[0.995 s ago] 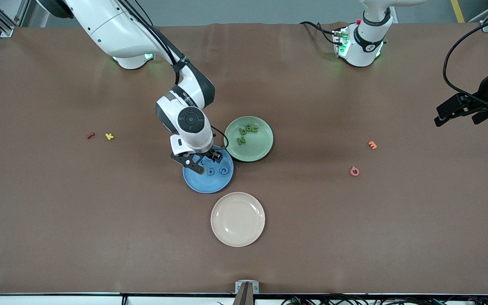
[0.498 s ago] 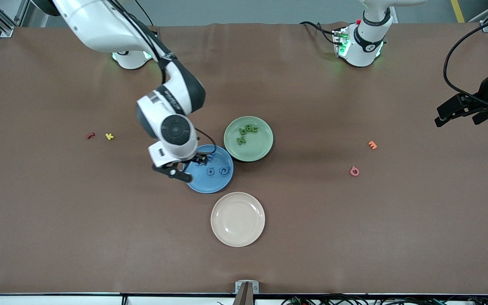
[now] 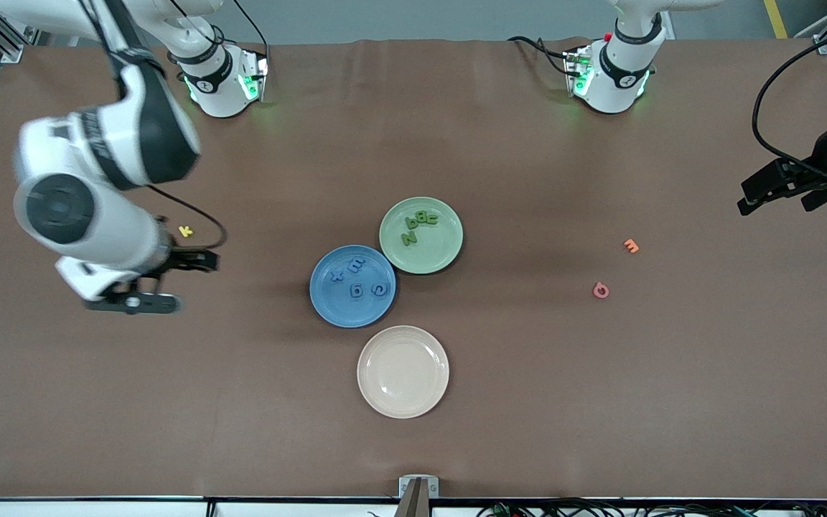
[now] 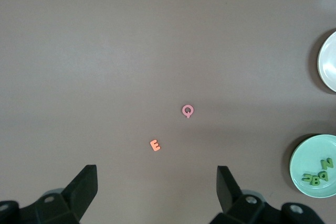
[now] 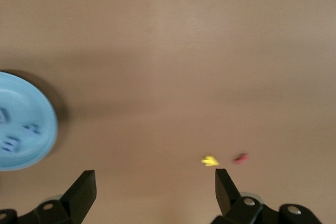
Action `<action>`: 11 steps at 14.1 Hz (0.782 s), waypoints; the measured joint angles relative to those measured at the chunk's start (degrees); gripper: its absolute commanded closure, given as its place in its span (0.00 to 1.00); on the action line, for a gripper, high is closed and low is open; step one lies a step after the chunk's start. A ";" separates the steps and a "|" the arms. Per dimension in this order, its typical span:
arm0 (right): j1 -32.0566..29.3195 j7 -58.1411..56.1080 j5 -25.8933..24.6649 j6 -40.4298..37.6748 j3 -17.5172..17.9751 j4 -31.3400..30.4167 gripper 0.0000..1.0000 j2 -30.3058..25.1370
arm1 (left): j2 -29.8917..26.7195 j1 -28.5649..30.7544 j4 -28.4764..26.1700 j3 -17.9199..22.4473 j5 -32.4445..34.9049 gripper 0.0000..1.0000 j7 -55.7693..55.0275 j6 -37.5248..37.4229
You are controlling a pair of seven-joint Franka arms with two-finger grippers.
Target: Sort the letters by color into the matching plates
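Observation:
The blue plate (image 3: 345,309) holds several blue letters (image 3: 357,290). Touching it, farther from the front camera, the pale green plate (image 3: 433,253) holds several green letters (image 3: 409,238). My right gripper (image 3: 169,281) hangs open and empty over bare table toward the right arm's end, well away from both plates. In the right wrist view its fingers (image 5: 84,187) frame bare table, with the blue plate (image 5: 26,98) off to one side. My left gripper (image 3: 772,205) waits open and empty at the left arm's end. The left wrist view shows the gripper (image 4: 157,182) open, and the green plate (image 4: 307,153).
An empty cream plate (image 3: 403,371) lies nearer the camera than the blue plate. A yellow letter (image 3: 185,231) lies by the right gripper, with a red letter (image 5: 241,158) beside it. An orange E (image 3: 631,245) and a pink Q (image 3: 601,290) lie toward the left arm's end.
My right arm has swung from over the blue plate toward its own end of the table, gripper open. Two more blue letters now show in that plate. The left arm has not moved.

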 measured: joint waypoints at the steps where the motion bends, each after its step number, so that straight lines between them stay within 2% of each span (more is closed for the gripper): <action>1: -2.24 -3.18 0.00 -1.18 -0.02 0.01 0.00 -1.44 | 0.00 0.00 -0.01 -0.01 0.00 0.00 0.00 0.00; 4: -8.13 -10.15 0.04 -6.06 -0.02 1.12 0.00 -4.19 | -0.07 -0.01 -0.01 -0.03 0.00 0.00 0.00 -0.06; 6: -11.50 -13.61 0.71 -8.75 -0.02 4.37 0.00 -4.36 | -0.30 -0.02 -0.01 -0.06 0.00 0.00 0.00 -0.26; 11: -17.52 -17.26 5.76 -9.98 0.01 7.02 0.00 -4.34 | -0.91 -0.02 -0.01 -0.06 0.00 0.00 0.00 -0.68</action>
